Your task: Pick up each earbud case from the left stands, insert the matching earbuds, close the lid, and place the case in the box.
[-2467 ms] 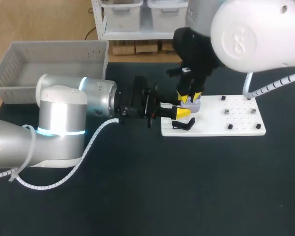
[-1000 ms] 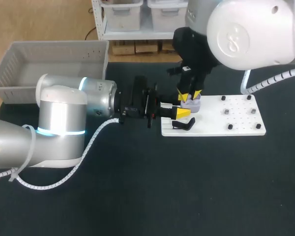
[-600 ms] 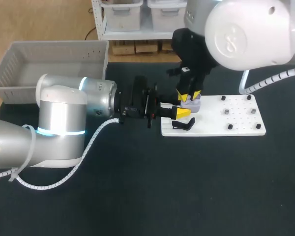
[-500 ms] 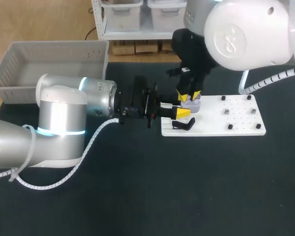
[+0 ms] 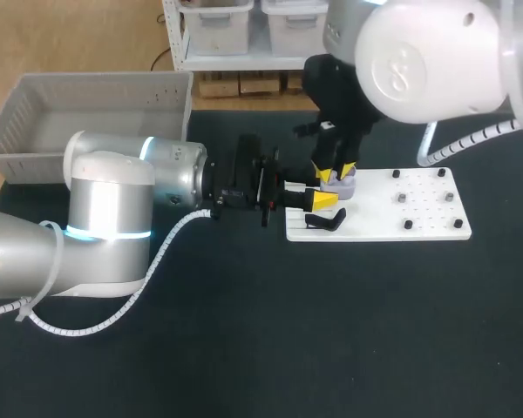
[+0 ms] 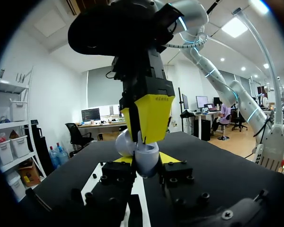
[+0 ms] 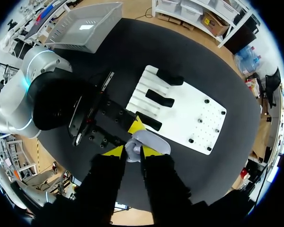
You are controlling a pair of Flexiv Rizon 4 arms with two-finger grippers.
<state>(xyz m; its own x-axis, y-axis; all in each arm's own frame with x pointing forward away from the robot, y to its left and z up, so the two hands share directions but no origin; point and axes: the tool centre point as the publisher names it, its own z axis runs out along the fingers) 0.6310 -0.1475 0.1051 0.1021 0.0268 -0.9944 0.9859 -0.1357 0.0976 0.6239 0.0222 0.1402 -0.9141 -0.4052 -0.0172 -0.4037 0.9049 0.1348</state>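
Note:
My left gripper [image 5: 327,194] reaches level over the white board's left end and is shut on a lavender earbud case [image 5: 340,185]. In the left wrist view the case [image 6: 146,161] sits between its two yellow tips with the lid standing open. My right gripper [image 5: 336,171] comes straight down onto the case. In the right wrist view its tips [image 7: 131,151] pinch a small lavender piece, an earbud by its look, right at the case [image 7: 154,142]. The grey box [image 5: 96,104] stands at the far left.
The white board [image 5: 418,213] carries several small dark pegs on its right half. A black stand [image 5: 327,222] lies near its front left corner, and two more black stands [image 7: 169,77] show in the right wrist view. My left arm spans the table's left side.
My right arm's upper body has drifted slightly left while its fingertips stay at the case. The left arm and the case have not moved.

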